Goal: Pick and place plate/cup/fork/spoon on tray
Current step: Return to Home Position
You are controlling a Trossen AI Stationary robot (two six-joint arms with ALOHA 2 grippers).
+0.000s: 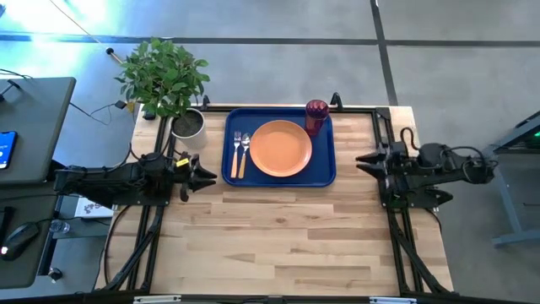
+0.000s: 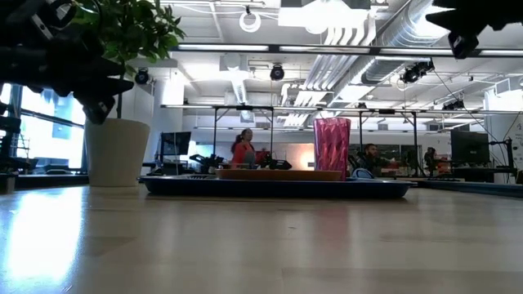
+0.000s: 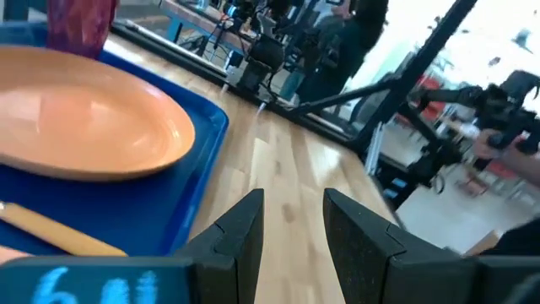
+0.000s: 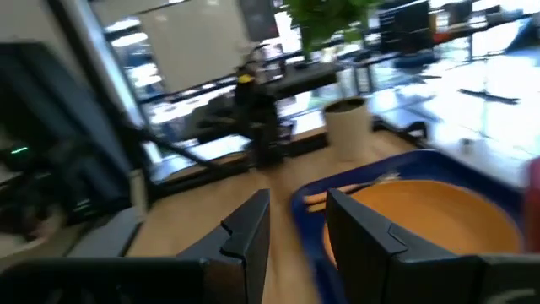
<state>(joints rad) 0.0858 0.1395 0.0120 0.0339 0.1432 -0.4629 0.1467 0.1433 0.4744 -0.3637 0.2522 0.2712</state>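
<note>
The dark-blue tray (image 1: 325, 173) lies at the table's far middle. The orange plate (image 1: 280, 149) rests flat in it; the fork (image 1: 236, 154) and spoon (image 1: 245, 152) lie side by side in its left part, and the dark-red cup (image 1: 315, 116) stands upright in its far right corner. My left gripper (image 1: 211, 177) is open and empty, at the tray's left, above the table. My right gripper (image 1: 361, 160) is open and empty, right of the tray. The plate (image 3: 84, 118) and the tray (image 3: 198, 181) show in the left wrist view too.
A potted plant (image 1: 173, 84) in a white pot stands at the table's far left corner, beside the tray. Bare wood fills the near half of the table (image 1: 287, 236). People sit in the room beyond the far edge (image 2: 243, 149).
</note>
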